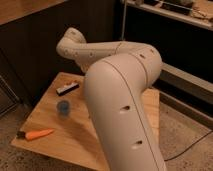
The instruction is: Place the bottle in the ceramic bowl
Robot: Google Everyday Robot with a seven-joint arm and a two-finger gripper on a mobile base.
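A small boxy whitish object with dark marks, which I take for the bottle, lies on its side near the far left of the wooden table. The ceramic bowl is out of view, possibly behind my arm. My big white arm is folded across the middle of the camera view and covers the table's right half. My gripper is hidden behind the arm, shut, and nothing shows of anything in it.
A small round blue cup stands in front of the bottle. An orange carrot lies near the table's front left edge. Dark shelving rises behind the table, and speckled floor with a cable lies to the right.
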